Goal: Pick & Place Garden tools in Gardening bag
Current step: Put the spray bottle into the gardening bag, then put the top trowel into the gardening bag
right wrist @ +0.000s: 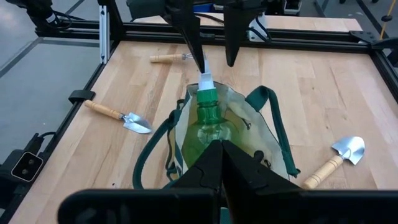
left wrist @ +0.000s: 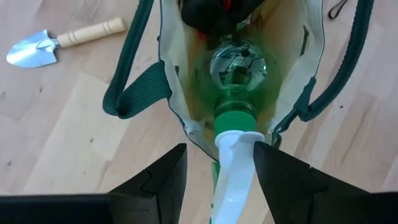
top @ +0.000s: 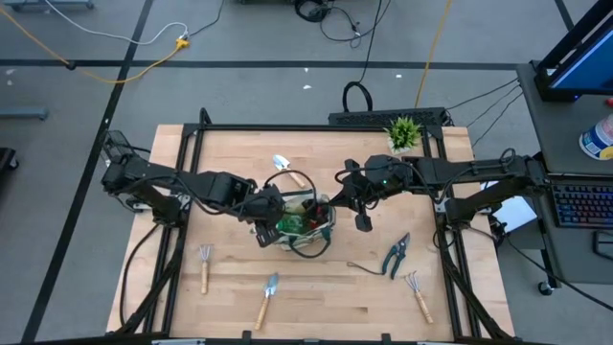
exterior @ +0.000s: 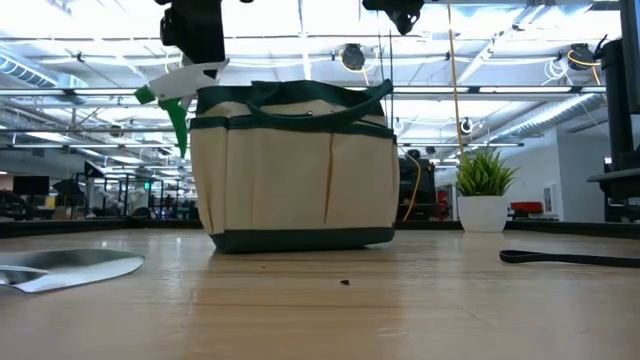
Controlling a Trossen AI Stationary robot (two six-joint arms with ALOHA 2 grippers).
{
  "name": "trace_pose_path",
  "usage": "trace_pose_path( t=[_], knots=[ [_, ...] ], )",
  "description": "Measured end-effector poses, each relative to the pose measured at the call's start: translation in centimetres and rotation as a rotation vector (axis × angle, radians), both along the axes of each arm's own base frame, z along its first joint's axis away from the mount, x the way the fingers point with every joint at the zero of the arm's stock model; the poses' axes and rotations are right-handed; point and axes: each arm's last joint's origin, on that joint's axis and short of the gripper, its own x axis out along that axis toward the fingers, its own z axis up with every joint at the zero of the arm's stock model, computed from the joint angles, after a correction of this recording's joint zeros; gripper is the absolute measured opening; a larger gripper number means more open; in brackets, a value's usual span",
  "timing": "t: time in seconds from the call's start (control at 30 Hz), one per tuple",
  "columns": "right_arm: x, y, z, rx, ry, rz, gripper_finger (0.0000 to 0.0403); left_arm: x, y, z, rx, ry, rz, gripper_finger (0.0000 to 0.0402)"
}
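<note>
The bag (top: 305,218) is seen standing upright at the middle of the table (top: 326,287), its green handles (left wrist: 134,93) spread to either side. The left gripper (top: 263,230) is held just over the bag's left end, with its fingers (left wrist: 158,180) parted on either side of the white nozzle (left wrist: 236,168) of the spray bottle (left wrist: 236,74). The nozzle lies in the gap between them; whether it is actually touched by the fingers cannot be told. The bottle's green body is already lowered into the bag, nozzle end up and tilted toward the left arm, beside a red-and-black item (left wrist: 214,9) deeper inside.

The right gripper (top: 363,222) is held above the bag's right end, and its fingers (right wrist: 214,165) are seen pressed together with nothing between them.

On the table outside the bag, a trowel (top: 290,170) is laid behind it, toward the far edge. A fork-rake (top: 204,264) is laid near the front left, a second trowel (top: 267,297) at the front middle, the shears (top: 397,255) to the bag's right, and a second fork-rake (top: 418,292) at the front right. A potted plant (top: 403,133) is set at the far right corner
</note>
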Motion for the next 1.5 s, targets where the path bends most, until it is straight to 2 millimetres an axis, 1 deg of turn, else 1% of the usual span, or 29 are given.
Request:
trace_pose_path(
  t=[0.17, 0.33, 0.53, 0.67, 0.77, 0.87, 0.93, 1.03, 1.2, 1.37, 1.5],
  knots=[
    [0.0, 0.0, 0.0, -0.004, -0.001, 0.002, 0.0, 0.1, 0.0, 0.0, 0.004, -0.005, -0.012, 0.0191],
    [0.0, 0.0, 0.1, -0.006, -0.011, 0.004, 0.0, 0.9, -0.1, -0.2, -0.003, -0.05, -0.026, 0.0191],
    [0.1, 0.0, 0.1, -0.001, -0.011, 0.0, 0.0, 1.3, 0.0, 0.1, -0.002, -0.097, -0.046, 0.0191],
    [0.1, 0.0, 0.1, 0.0, -0.013, 0.0, 0.0, 1.4, 0.2, 0.1, -0.007, -0.098, -0.045, 0.0191],
    [0.1, 0.0, 0.1, 0.0, -0.015, 0.0, 0.0, 1.2, 0.2, 0.3, -0.046, -0.072, -0.071, 0.0191],
    [0.1, 0.0, 0.1, 0.0, -0.014, 0.0, 0.0, 0.4, 0.3, 1.4, -0.052, -0.011, -0.069, 0.0191],
    [0.0, 0.0, 0.1, 0.0, -0.009, 0.0, 0.0, -0.7, 0.2, 2.6, -0.035, 0.03, -0.055, 0.0191],
    [0.0, 0.0, 0.0, -0.009, 0.0, -0.001, 0.0, -2.2, 0.3, 4.2, 0.02, 0.028, -0.032, 0.0191],
    [0.0, -0.2, -0.1, -0.057, 0.004, -0.04, 0.0, -4.7, 1.0, 5.7, 0.09, 0.016, 0.038, 0.0191],
    [-0.3, -0.9, 0.0, -0.073, 0.014, -0.078, 0.0, -6.1, 2.7, 6.1, 0.161, 0.072, 0.102, 0.0191],
    [-0.9, -1.9, 0.5, -0.068, 0.002, -0.116, 0.0, -6.3, 4.8, 6.0, 0.188, 0.114, 0.118, 0.0191]
  ],
)
